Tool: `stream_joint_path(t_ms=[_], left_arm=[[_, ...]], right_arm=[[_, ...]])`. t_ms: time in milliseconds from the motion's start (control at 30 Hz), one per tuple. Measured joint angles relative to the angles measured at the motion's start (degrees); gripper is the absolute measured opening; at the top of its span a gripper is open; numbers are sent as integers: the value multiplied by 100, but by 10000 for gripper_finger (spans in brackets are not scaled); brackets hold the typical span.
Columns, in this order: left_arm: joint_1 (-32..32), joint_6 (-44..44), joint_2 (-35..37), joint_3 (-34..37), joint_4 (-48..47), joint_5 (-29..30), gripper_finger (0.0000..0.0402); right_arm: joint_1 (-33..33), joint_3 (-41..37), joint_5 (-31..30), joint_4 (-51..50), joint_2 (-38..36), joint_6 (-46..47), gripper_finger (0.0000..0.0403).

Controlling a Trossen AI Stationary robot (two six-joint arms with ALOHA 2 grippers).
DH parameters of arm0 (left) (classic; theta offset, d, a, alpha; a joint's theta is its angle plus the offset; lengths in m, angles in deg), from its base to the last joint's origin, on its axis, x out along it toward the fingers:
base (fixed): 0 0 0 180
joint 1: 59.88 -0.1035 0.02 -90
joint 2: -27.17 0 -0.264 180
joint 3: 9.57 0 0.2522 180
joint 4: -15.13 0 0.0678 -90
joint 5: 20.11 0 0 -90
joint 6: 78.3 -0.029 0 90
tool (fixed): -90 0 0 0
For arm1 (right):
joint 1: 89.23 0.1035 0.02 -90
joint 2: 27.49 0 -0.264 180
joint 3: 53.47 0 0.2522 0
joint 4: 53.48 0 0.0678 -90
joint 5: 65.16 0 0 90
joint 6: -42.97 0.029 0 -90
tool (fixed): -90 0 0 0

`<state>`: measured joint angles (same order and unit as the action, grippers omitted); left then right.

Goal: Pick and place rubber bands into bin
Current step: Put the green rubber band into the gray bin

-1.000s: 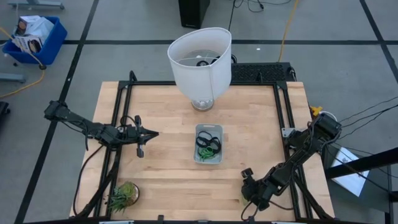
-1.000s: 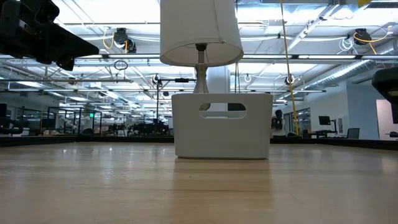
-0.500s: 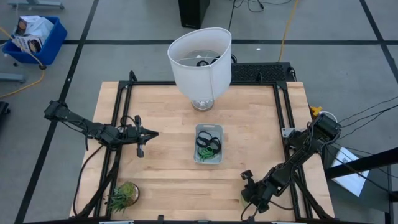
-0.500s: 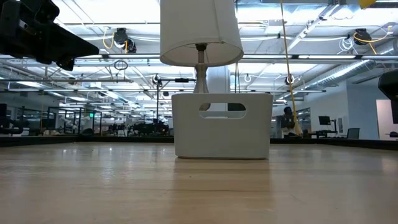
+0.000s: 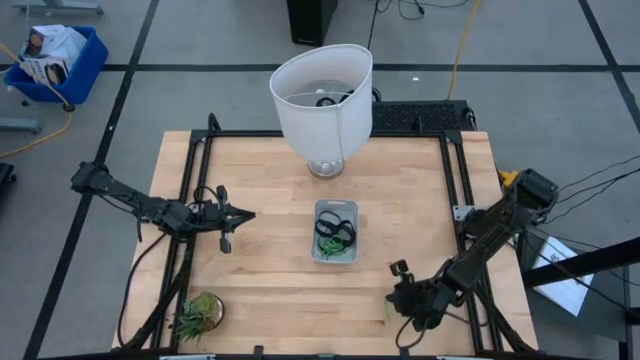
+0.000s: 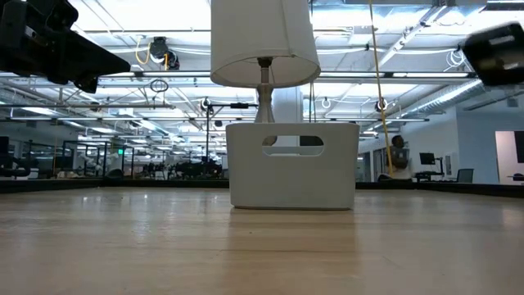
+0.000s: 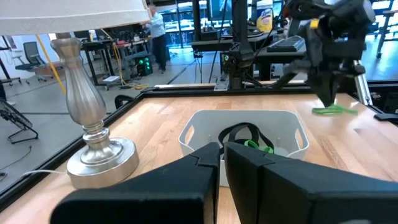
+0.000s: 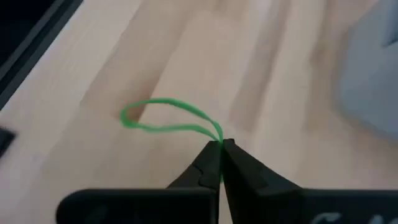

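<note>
No readable labels anywhere. Your right gripper is pinched closed on a green rubber band; the left gripper sits closed, empty, and the bin partly hides its bands.

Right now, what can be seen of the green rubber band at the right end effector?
The green rubber band is a thin, bright light-green loop, floppy and pulled into a long narrow oval. One end is pinched between the shut fingers of the right end effector; the rest trails out over the wooden table near its front right part. The left wrist view shows it low by the tabletop, apart from the bin.
</note>
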<state>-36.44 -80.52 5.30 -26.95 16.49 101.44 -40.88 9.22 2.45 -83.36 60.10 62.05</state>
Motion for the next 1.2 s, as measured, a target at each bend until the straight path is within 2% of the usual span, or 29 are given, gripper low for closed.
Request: stream_joint_path(t_ms=[200,433,800,933,1133,1200], left_arm=[[0,-2,2,0,-2,0,33],[0,8,0,0,-4,0,33],[0,20,0,0,-5,0,33],[0,-9,0,0,-7,0,33],[0,-47,0,0,-7,0,33],[0,-50,0,0,-7,1,33]], right_arm=[[-6,-121,-752,7,-655,-290,1],[-180,-1145,-1063,606,-1673,-131,1],[-850,-3118,-1035,3432,-3241,-1109,0],[-1112,-3758,-754,4446,-3547,-1286,0],[-1476,-4096,-731,4814,-3657,-1325,0],[-1672,-4096,-548,5030,-3657,-1509,0]])
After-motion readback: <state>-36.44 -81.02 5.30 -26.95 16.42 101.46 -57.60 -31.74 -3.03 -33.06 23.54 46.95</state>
